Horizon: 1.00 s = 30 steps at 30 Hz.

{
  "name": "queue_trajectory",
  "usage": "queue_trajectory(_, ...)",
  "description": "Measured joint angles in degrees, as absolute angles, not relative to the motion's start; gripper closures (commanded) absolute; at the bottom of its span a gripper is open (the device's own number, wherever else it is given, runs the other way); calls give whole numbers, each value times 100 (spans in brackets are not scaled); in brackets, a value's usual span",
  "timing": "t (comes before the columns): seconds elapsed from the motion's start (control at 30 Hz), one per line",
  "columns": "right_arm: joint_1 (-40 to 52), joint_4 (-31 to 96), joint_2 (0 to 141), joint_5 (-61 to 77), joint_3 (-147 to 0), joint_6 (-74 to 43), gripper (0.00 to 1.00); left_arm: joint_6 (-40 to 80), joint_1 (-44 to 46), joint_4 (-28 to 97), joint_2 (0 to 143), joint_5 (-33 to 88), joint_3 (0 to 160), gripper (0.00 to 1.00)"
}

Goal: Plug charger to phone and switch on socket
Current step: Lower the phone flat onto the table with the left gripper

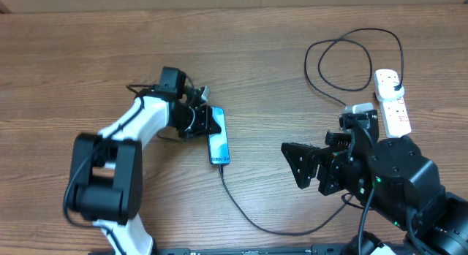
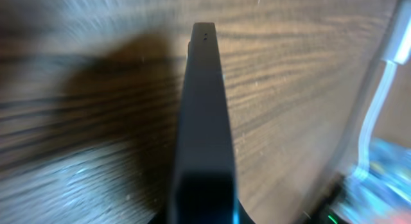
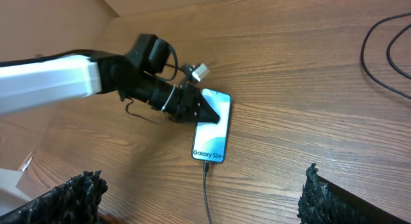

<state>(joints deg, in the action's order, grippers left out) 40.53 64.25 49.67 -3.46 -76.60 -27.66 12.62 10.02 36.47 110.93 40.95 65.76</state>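
Overhead, the phone (image 1: 219, 138) lies screen-up on the wooden worktop (image 1: 88, 58), left of centre, with the charger (image 1: 281, 233) seated in its near end (the thin black cable curves right, passes under the right arm, and shows again as a loop beside the socket (image 1: 391, 101) at the far right). The left end effector (image 1: 201, 120), fingers together, sits at the phone's far left corner. The right end effector (image 1: 296, 164) has its fingers apart, well clear of the phone. Left wrist view: the closed black fingers fill the centre against blurred wood grain; contact with the phone cannot be told. Right wrist view: the closed tip overlies the upper part of the lit screen, and the right fingers stand spread wide at the lower corners.
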Motion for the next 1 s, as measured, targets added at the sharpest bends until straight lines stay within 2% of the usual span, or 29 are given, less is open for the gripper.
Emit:
queue_trajectory(0.17,4053,6427,4967,-346,-7660,-2812,0,794,1017,3741,11627,4893,6667,94)
queue_trajectory(0.37,4053,6425,4984,-344,-7660,-2829,0,569,1127,3734,11856,5166,6683,89)
queue_trajectory(0.73,4053,6423,5443,-344,-7660,-2834,0,580,1192,3927,11852,4480,6842,71)
queue_trajectory(1.0,4053,6425,5848,-344,-7660,-2832,0,797,1404,3988,11675,3806,6960,64)
